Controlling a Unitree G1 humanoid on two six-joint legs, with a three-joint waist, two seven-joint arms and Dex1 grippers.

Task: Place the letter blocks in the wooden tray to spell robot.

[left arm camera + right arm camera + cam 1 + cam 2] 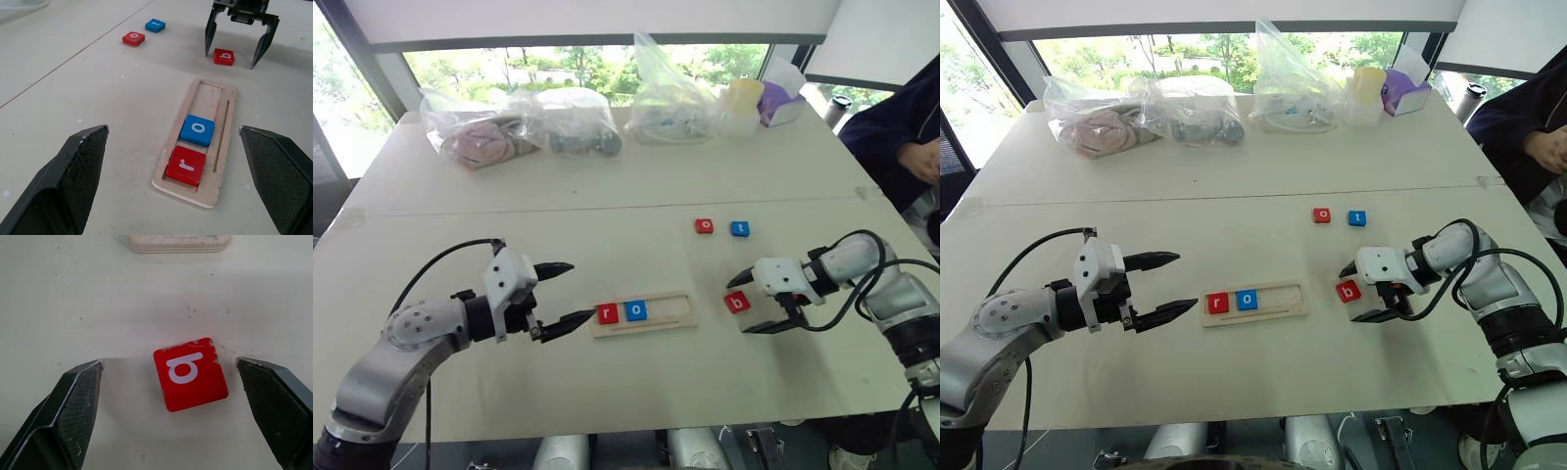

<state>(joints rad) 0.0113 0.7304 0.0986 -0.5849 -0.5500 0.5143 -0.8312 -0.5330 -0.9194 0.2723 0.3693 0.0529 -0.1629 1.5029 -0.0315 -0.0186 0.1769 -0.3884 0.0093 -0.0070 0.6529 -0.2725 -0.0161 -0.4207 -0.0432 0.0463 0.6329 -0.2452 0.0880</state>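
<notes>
My left pincer wide apart, hovering just left of the wooden tray mid-tabletop; red r & blue o sit in its left end. Right pincer spread either side of red b, not touching. Red o, blue t loose farther back.

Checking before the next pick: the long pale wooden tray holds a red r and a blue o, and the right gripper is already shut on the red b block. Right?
Not quite. The right gripper is open, its black fingers straddling the red b block on the white table without touching it, as the right wrist view shows. The long pale wooden tray does hold the red r and blue o.
</notes>
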